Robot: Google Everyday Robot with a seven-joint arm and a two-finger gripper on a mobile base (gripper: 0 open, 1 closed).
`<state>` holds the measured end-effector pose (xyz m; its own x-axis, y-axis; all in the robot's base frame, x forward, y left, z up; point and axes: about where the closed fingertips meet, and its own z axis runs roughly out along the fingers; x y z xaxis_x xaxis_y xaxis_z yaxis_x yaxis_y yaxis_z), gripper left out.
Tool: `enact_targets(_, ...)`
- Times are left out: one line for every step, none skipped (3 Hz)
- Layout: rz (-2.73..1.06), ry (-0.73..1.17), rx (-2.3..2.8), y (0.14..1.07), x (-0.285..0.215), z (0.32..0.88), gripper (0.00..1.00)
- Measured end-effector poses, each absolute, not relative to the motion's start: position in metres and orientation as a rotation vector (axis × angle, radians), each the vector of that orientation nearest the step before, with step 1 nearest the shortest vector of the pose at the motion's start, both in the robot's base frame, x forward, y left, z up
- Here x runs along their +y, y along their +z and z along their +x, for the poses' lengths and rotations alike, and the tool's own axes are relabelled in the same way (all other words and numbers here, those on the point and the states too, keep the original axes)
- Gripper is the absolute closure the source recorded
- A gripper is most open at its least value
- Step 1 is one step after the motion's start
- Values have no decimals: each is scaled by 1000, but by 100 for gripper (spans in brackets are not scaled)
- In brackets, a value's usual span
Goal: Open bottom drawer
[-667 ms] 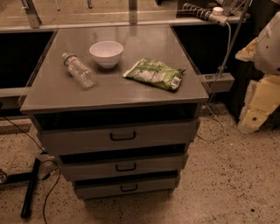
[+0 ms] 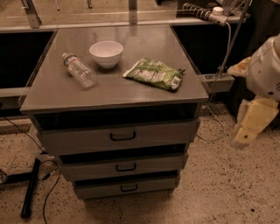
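Observation:
The bottom drawer (image 2: 127, 187) is the lowest, narrowest grey front of the cabinet, with a small black bar handle (image 2: 128, 188). It sits closed, set back under the middle drawer (image 2: 124, 166) and the top drawer (image 2: 120, 137). My gripper (image 2: 246, 133) hangs at the right edge of the view, pale yellow below the white arm (image 2: 267, 70). It is to the right of the cabinet, higher than the cabinet top, and touches nothing.
On the cabinet top (image 2: 109, 87) lie a clear plastic bottle (image 2: 79, 70), a white bowl (image 2: 106, 53) and a green snack bag (image 2: 154, 73). Cables and a black bar (image 2: 30, 188) lie on the speckled floor at the left. A power strip (image 2: 203, 13) and a cord hang at the back right.
My gripper has dropped a little lower and leftward beside the cabinet. The drawers and the things on top have not moved.

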<state>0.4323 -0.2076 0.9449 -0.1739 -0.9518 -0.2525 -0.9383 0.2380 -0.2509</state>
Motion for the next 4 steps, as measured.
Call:
enact_targets(-1774,23,2092,883,-201,432,0)
enact_targets(-1779,82,1996,823,-194,430,0)
enact_targets(-1757,107,1971,761,-194,440,0)
enact_targets(-1757,107,1971,761,-194,440,0)
